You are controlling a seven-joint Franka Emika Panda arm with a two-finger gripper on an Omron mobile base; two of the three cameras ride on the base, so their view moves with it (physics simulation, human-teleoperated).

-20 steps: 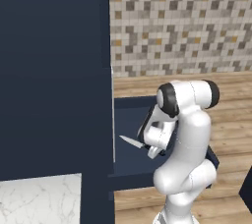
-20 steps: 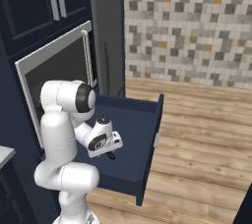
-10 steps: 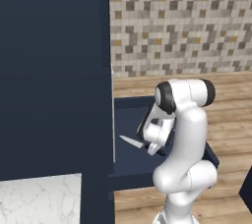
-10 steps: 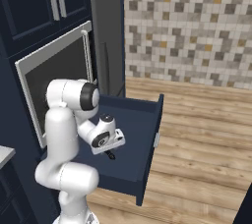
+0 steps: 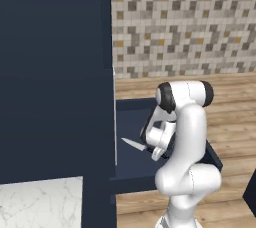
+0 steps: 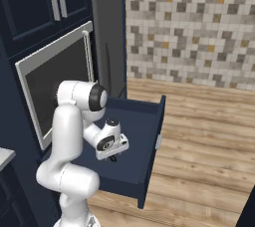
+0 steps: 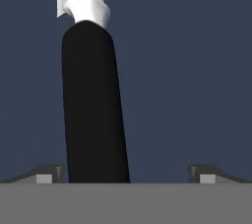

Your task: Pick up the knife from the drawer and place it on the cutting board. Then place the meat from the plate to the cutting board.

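The wide navy drawer stands pulled out. On its flat floor lies the knife, its silver blade pointing left toward the cabinet. My gripper hangs low inside the drawer, directly over the knife's black handle. In the hand view that handle runs up the middle-left, with the blade at the top. My gripper is open, its two fingertips apart at the bottom. The handle sits between them, nearer the left tip, and nothing is gripped.
A tall navy cabinet rises just left of the drawer, with an oven front set in it. A marble counter corner lies at lower left. The drawer's front panel juts over the wooden floor. A tiled wall stands behind.
My hand has edged slightly lower over the knife handle. The jaws stay open and the knife has not moved.
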